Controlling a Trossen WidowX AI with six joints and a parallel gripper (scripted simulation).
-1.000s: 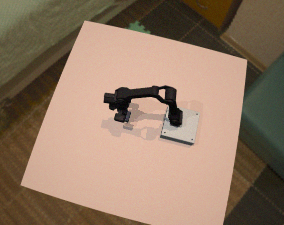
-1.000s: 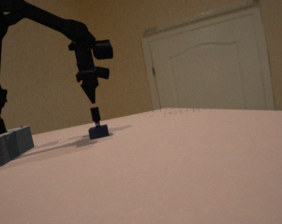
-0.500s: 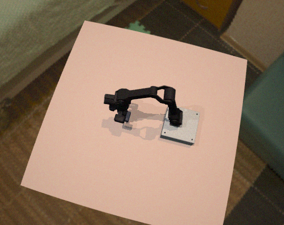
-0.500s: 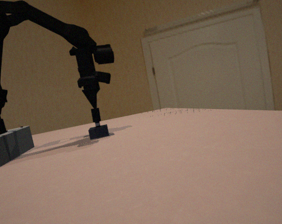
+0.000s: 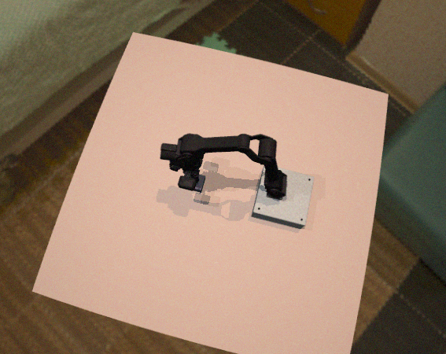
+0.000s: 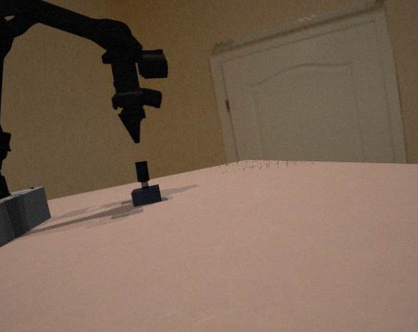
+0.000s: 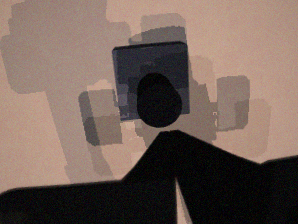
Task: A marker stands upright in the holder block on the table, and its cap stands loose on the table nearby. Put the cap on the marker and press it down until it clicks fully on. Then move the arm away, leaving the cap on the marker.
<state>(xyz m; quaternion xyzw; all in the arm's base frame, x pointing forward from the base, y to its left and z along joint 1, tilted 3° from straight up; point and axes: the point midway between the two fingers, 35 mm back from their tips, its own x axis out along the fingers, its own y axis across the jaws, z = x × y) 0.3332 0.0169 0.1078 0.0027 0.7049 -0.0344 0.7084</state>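
The dark cap (image 6: 141,171) (image 7: 159,100) sits on top of the marker, whose pale barrel (image 6: 144,184) shows just below it. The marker stands upright in the dark blue holder block (image 6: 146,195) (image 7: 150,65) (image 5: 197,190) on the pink table (image 5: 223,98). My gripper (image 6: 136,139) (image 7: 169,140) is shut and empty. It points straight down and hangs a short way above the cap, with a clear gap between the fingertips and the cap in the exterior view. In the top view the gripper body (image 5: 188,181) hides most of the block.
The arm's grey base plate (image 5: 297,204) (image 6: 17,214) stands on the table beside the block. A white door (image 6: 312,96) is behind the table. A teal seat (image 5: 423,177) stands off the table's right edge.
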